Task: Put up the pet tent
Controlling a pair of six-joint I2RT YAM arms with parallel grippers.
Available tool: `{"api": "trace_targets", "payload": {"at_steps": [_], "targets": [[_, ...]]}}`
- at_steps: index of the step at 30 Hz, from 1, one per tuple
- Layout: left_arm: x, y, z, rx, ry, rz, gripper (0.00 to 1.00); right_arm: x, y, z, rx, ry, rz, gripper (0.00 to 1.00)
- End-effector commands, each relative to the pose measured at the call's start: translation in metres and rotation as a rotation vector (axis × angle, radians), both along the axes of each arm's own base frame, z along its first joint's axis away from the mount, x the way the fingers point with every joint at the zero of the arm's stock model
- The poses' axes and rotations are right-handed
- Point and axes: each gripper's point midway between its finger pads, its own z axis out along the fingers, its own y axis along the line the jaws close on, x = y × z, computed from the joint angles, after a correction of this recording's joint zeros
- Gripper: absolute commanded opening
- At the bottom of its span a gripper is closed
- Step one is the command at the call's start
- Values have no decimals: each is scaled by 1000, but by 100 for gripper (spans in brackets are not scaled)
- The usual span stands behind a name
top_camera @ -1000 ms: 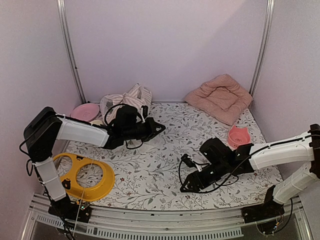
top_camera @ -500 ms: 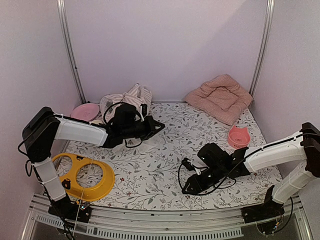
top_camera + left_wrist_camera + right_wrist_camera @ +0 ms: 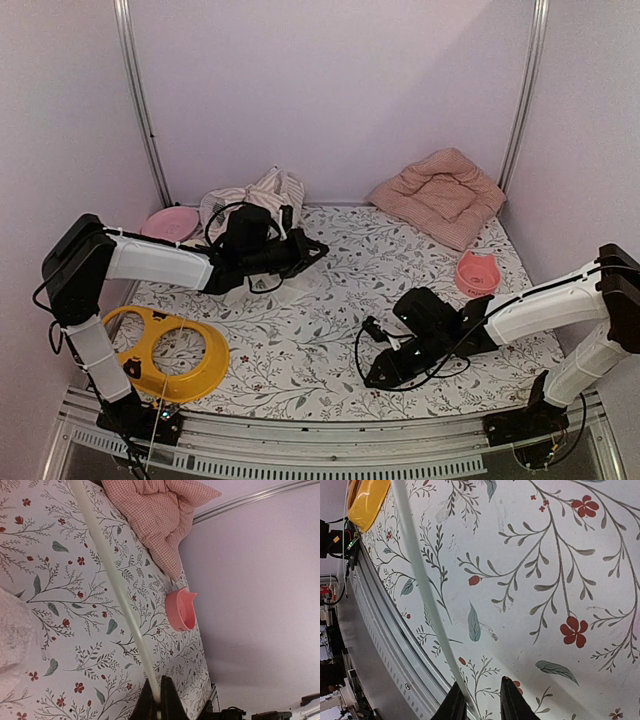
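The pet tent (image 3: 250, 195) lies collapsed as a striped heap at the back left, partly hidden behind my left arm. My left gripper (image 3: 318, 247) reaches out to its right, above the floral mat. In the left wrist view this gripper (image 3: 156, 687) is shut with nothing to be seen in it. My right gripper (image 3: 372, 378) is low at the front centre. In the right wrist view its jaws (image 3: 482, 687) stand apart, with the hand's own white strip showing by the left finger (image 3: 456, 700).
A pink checked cushion (image 3: 440, 195) rests in the back right corner. A pink bowl (image 3: 477, 272) sits on the right and a pink plate (image 3: 168, 222) at the back left. A yellow two-hole feeder stand (image 3: 170, 350) stands front left. The metal front rail (image 3: 375, 645) runs close to my right gripper.
My right gripper's jaws have narrowed, and that arm has edged slightly leftwards. My left arm has hardly moved and its gripper stays shut.
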Motion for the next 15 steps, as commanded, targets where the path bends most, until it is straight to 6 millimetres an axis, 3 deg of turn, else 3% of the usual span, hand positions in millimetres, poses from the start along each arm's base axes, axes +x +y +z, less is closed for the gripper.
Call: {"api": "trace_targets", "payload": {"at_steps": [1, 15], "targets": [[13, 4, 53, -44, -169, 6, 0, 1, 4, -1, 8, -12, 10, 25], [17, 8, 56, -55, -172, 13, 0, -2, 4, -7, 1, 5, 14, 22]]}}
